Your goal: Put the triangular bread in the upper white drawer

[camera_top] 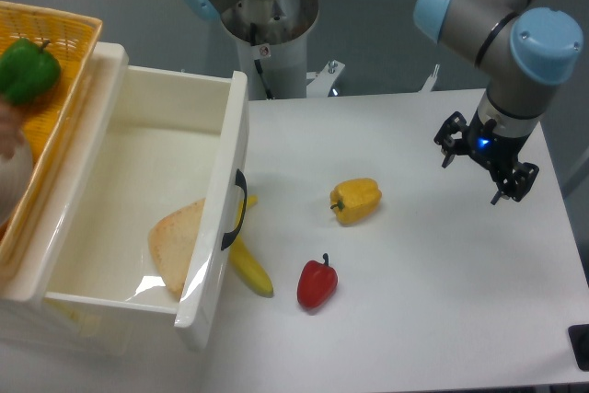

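The fingers (pixel 485 169) hang spread and empty near the table's (pixel 433 301) right edge, triangular bread (pixel 178 244) inside the upper white drawer (pixel 147 98).

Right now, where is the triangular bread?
The triangular bread lies inside the upper white drawer, on the picture's left, against the front panel, just across it from the banana.

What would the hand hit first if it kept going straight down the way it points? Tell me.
Most likely bare table. The hand points down at the right side, clear of the yellow pepper; depth is hard to judge.
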`<action>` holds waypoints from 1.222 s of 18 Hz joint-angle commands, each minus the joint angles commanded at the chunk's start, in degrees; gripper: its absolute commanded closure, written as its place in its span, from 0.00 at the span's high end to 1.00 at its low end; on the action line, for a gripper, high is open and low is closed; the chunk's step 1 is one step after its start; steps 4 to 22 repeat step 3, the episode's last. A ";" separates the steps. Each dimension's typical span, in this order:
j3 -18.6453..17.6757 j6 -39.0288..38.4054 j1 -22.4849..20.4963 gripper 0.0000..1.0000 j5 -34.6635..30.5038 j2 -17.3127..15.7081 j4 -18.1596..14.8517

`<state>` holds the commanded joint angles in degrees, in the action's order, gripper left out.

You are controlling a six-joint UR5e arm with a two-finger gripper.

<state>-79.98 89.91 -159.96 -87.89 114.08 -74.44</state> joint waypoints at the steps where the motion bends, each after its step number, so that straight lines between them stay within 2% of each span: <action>1: -0.09 0.00 0.00 1.00 0.00 0.26 0.35; 22: -0.17 0.00 0.00 1.00 -0.09 0.61 1.05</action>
